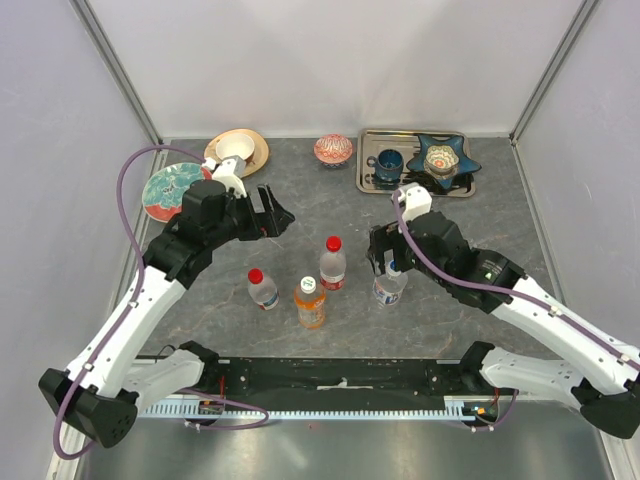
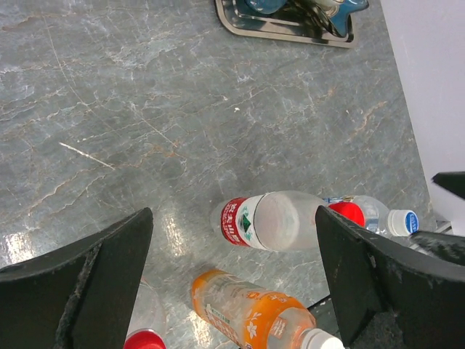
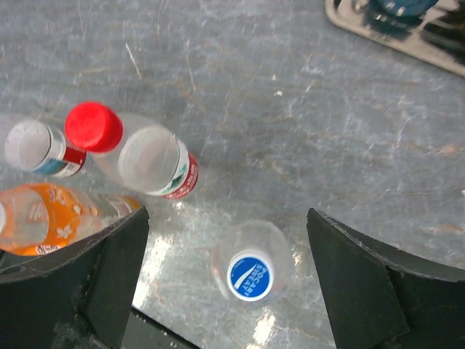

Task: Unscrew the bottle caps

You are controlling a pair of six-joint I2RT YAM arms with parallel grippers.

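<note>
Top external view: right pincer (image 3: 225,218), jaws wide and empty, hangs over the blue-capped bottle (image 3: 251,273); left pincer (image 1: 278,213), equally wide and empty, hovers behind the cluster on the desk (image 1: 330,200). One pincer should clamp the body low, the other grip the cap squarely and turn. Nearby, the tall red-capped bottle (image 1: 332,262), orange bottle (image 1: 310,302) and short red-capped bottle (image 1: 261,288) stand close beside, crowding the approach; the tray (image 1: 375,190) lies well apart.
</note>
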